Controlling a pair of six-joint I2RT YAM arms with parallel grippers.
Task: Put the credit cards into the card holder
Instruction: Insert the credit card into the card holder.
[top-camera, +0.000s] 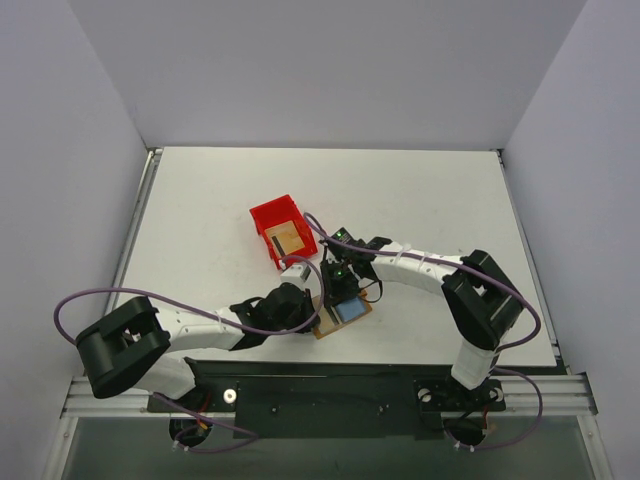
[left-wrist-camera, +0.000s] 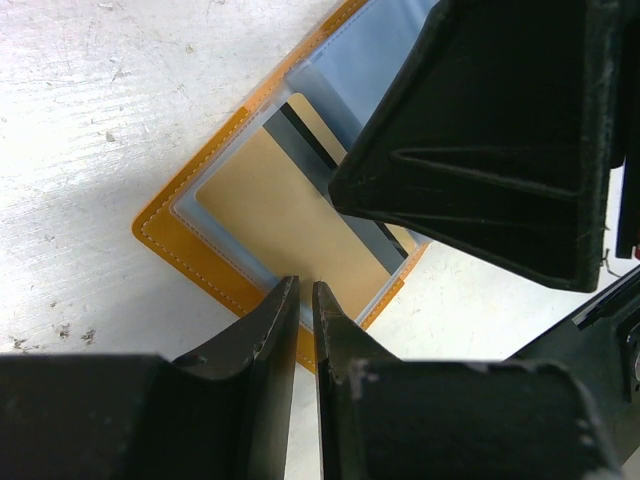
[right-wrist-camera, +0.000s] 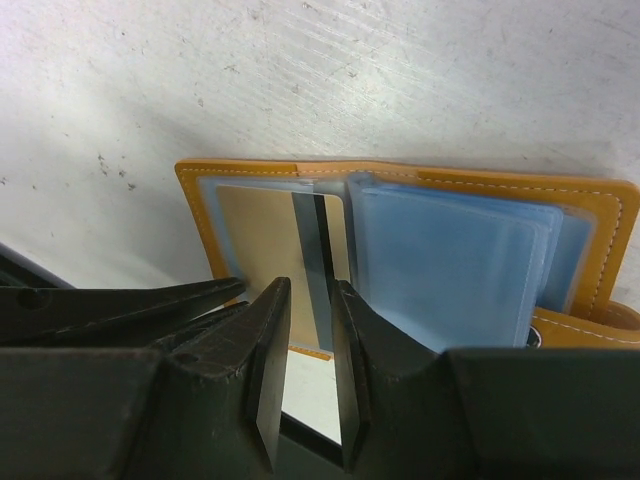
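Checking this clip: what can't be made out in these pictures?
Right wrist: the right hand covers the card's lower part; whether it pinches card or sleeve is unclear.
Left wrist: the right hand hides the wallet's far half.
Top view: any print on the card in the red bin is too small to read.

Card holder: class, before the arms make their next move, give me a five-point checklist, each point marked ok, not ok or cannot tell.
1. Card holder lies open: ok.
2. Card under the clear sleeve: ok. Fully seated: cannot tell.
3. Left gripper at the holder's edge, fingers almost together. Pinching it: cannot tell.
4. Right gripper straddles the card's dark stripe. Let go of it: cannot tell.
5. Second card in the holder: not ok, it lies in the red bin.
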